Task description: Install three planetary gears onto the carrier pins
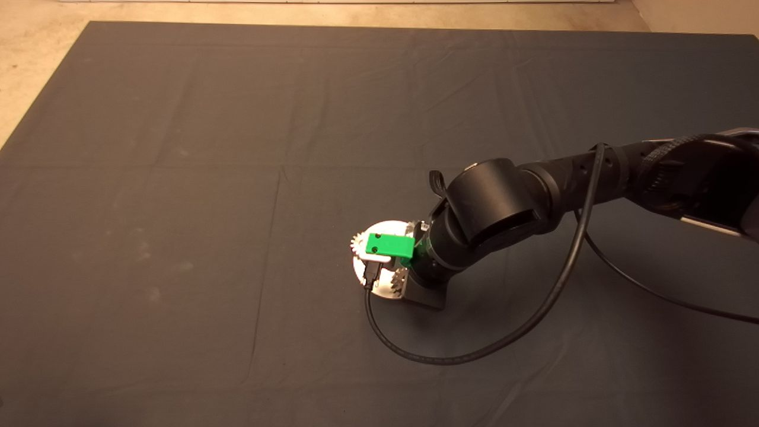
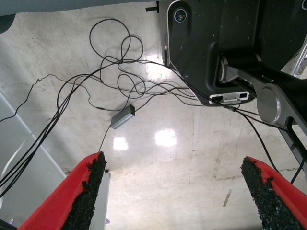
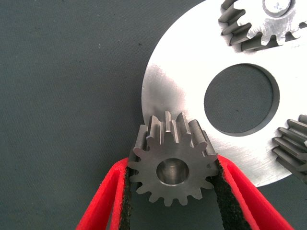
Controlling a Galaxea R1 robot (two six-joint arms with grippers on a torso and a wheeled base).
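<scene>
The right gripper (image 3: 170,191) clamps its black foam pads (image 3: 125,201) on a matte steel planetary gear (image 3: 171,165), at the rim of the flat brushed carrier disc (image 3: 189,72). Two more toothed gears (image 3: 259,24) sit on the disc beside its round centre hole. The left gripper (image 2: 175,191) hangs spread wide over the glossy floor (image 2: 158,158).
</scene>
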